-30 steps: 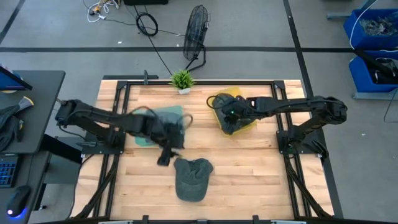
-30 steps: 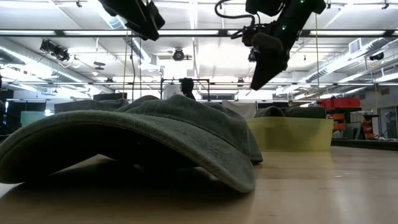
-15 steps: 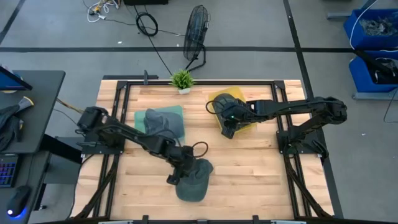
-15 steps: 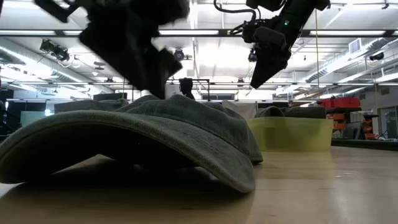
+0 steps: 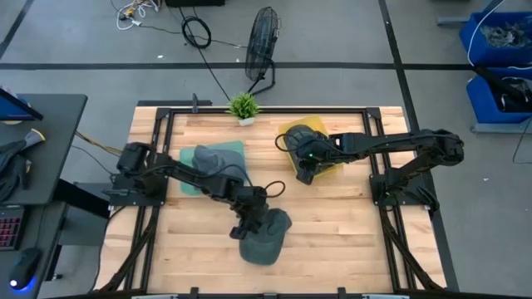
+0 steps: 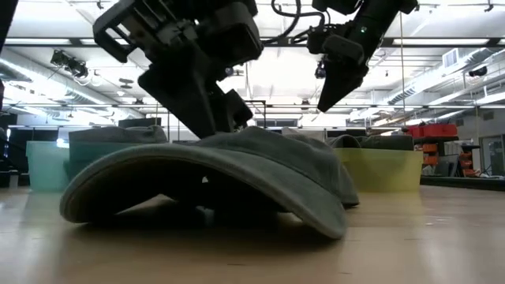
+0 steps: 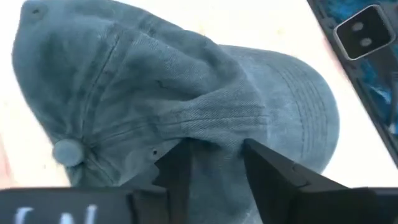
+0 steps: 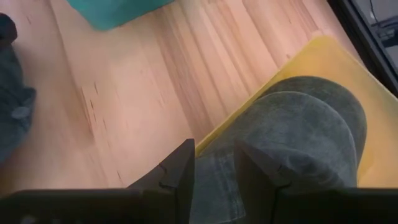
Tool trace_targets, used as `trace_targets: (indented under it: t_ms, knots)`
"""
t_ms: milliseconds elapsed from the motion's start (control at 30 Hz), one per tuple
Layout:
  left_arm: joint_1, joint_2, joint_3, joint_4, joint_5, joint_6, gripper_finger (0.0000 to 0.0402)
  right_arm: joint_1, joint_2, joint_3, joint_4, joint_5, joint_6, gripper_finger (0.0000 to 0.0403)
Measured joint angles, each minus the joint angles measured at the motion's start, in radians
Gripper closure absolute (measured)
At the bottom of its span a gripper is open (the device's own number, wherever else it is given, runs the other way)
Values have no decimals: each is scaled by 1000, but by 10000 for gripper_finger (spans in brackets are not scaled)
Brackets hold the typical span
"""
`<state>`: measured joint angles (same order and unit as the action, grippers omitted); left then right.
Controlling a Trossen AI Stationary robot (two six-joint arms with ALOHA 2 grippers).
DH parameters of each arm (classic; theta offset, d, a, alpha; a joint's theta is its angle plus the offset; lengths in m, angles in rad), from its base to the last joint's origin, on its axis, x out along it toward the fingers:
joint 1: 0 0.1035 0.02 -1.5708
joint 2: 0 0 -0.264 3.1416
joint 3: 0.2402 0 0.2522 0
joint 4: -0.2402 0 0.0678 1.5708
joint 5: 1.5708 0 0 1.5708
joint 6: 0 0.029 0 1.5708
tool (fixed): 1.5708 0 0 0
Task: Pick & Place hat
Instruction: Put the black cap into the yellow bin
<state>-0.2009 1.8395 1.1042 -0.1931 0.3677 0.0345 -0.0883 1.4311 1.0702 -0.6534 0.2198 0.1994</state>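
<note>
A grey-green cap lies on the wooden table near its near edge, brim toward the low camera. My left gripper is down on its crown, part open and closing on the cloth. My right gripper hovers part open above a yellow bin, where a dark cap rests inside; in the low view its tip is well above the bin. Another grey cap lies in a teal bin. My left gripper has cloth of the cap's crown between its two parted fingers, away from the top button. It comes slanting down from the table's left. The cap sits on the table by its brim and rim, its crown puckered at the fingers.
A small potted plant stands at the far edge. The teal bin is left of centre and the yellow bin right of centre. Bare wood lies between the bins and around the cap. Black frame rails run along both sides.
My left gripper has swung from over the teal bin toward the near edge and come down onto the cap's crown, about to take hold. The cap has slid a little toward the table's right and bunched up. My right gripper has kept over the yellow bin.
</note>
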Motion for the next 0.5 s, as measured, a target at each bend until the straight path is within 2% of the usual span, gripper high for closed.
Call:
trace_targets:
  t_ms: [100,200,233,367,500]
  knots:
    - [9,11,0,10,44,16,300,0,0,0,5,0,-19,289]
    - [10,17,1,-2,56,34,374,0,0,0,9,0,-25,289]
    - [10,17,1,-9,56,35,386,0,0,0,10,0,-25,289]
    - [7,7,0,-20,55,56,396,3,0,0,12,0,-60,289]
    - [2,-61,10,-93,55,84,398,34,0,0,14,-9,-213,289]
